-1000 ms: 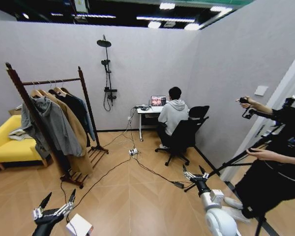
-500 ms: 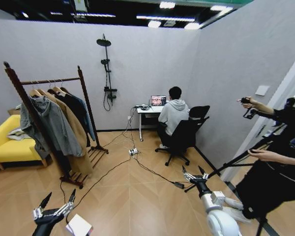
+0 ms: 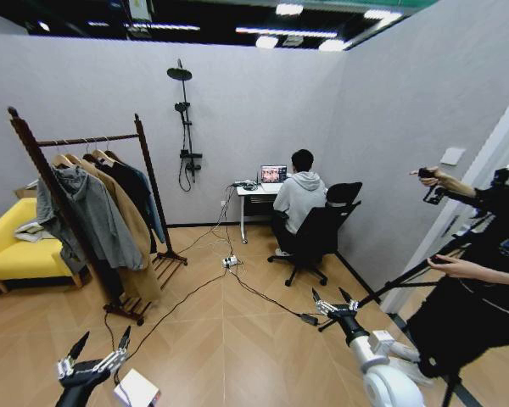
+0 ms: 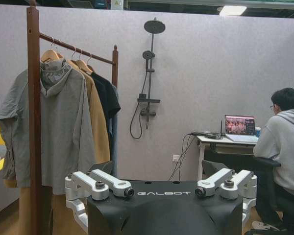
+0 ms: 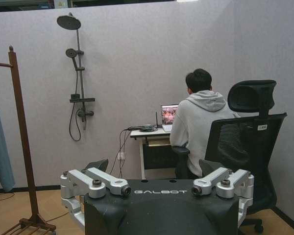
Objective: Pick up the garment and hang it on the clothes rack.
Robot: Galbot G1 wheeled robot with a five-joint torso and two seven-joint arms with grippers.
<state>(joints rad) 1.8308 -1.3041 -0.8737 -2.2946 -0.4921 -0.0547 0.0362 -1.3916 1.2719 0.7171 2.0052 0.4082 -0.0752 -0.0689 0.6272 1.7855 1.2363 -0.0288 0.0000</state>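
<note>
Nearest the camera, well short of the clothes rack [image 3: 89, 212], the left gripper [image 3: 99, 348] and right gripper [image 3: 335, 301] hover above the floor, fingers spread wide, holding nothing. Farther off, the garment [image 3: 153, 212] hangs at the rack's far end, behind a grey hoodie [image 3: 86, 216].

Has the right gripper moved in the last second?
Yes. The right gripper has drifted slightly toward the robot's left, judged against the black cable on the floor.
</note>
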